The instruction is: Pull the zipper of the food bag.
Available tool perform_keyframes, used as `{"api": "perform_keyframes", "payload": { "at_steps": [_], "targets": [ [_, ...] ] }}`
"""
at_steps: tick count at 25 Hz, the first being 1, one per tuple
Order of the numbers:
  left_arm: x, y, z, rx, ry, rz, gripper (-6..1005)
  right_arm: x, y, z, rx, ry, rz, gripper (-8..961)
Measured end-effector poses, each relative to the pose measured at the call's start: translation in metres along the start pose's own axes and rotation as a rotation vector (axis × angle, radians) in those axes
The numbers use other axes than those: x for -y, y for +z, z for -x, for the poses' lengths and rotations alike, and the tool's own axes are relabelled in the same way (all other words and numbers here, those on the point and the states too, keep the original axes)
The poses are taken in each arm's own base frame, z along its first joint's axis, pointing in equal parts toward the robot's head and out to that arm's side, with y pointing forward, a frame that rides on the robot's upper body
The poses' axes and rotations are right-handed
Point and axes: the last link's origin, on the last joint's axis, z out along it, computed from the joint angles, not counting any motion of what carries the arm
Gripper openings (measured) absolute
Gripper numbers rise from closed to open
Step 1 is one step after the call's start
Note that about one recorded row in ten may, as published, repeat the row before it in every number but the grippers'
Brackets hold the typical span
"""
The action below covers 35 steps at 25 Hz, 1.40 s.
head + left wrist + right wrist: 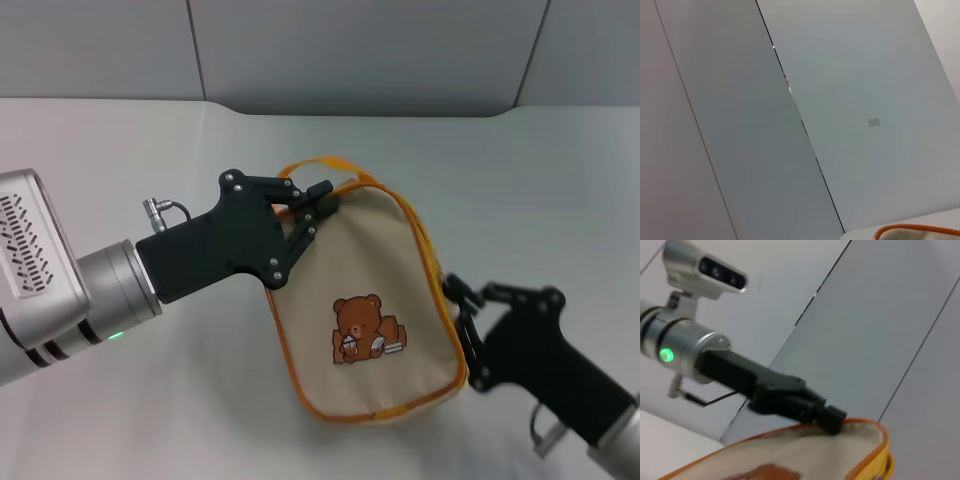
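Note:
The food bag (365, 290) is a beige pouch with orange piping and a brown bear print, its printed face turned up. Its orange strap loop (312, 165) arches over the far end. My left gripper (318, 207) is shut on the bag's far left corner; it also shows in the right wrist view (832, 421), pinching the bag's edge (805, 450). My right gripper (452, 290) is against the bag's right side panel. The zipper and its pull tab are hidden on that side. The left wrist view shows only a sliver of the bag's orange rim (915, 231).
The white table (120, 150) runs back to a grey panelled wall (350, 50). My left arm (70, 290) comes in from the left and my right arm (570, 380) from the lower right.

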Motion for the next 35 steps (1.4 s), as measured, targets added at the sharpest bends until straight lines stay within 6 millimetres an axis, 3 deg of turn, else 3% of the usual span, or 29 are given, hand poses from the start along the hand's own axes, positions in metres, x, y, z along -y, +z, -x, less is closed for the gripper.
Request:
{"api": "perform_keyframes", "payload": {
  "at_steps": [2, 3, 4, 5, 9, 14, 19, 25, 29, 34, 35],
  "targets": [
    [0.001, 0.001, 0.0, 0.0, 0.003, 0.0, 60, -0.005, -0.007, 0.0, -0.014, 0.009, 0.003, 0],
    [0.001, 0.001, 0.0, 0.0, 0.004, 0.0, 60, -0.015, -0.023, -0.001, -0.043, 0.028, 0.013, 0],
    [0.001, 0.001, -0.001, 0.0, 0.005, 0.0, 60, -0.015, -0.023, -0.001, -0.043, 0.028, 0.013, 0],
    [0.002, 0.002, -0.001, -0.001, 0.006, 0.001, 60, -0.024, -0.036, 0.0, -0.062, 0.043, 0.025, 1],
    [0.003, 0.002, -0.001, 0.001, 0.006, 0.0, 60, -0.035, -0.052, 0.004, -0.079, 0.062, 0.039, 1],
    [0.003, 0.003, 0.001, 0.011, -0.007, -0.006, 59, -0.032, -0.056, 0.007, -0.067, 0.076, -0.009, 2],
    [0.0, 0.006, 0.014, 0.054, -0.123, -0.12, 59, -0.011, -0.057, 0.005, -0.051, 0.196, -0.105, 3],
    [-0.006, 0.002, 0.021, 0.076, -0.18, -0.169, 59, 0.011, -0.061, -0.005, -0.06, 0.372, -0.089, 198],
    [-0.008, 0.001, 0.021, 0.075, -0.191, -0.171, 74, 0.031, -0.063, -0.007, -0.04, 0.464, -0.036, 388],
    [-0.013, -0.013, 0.016, 0.03, -0.269, -0.15, 148, 0.053, -0.066, 0.0, 0.008, 0.536, 0.063, 548],
    [-0.017, -0.026, 0.009, 0.0, -0.277, -0.089, 163, 0.056, -0.065, 0.001, 0.015, 0.547, 0.085, 576]
  ]
}}
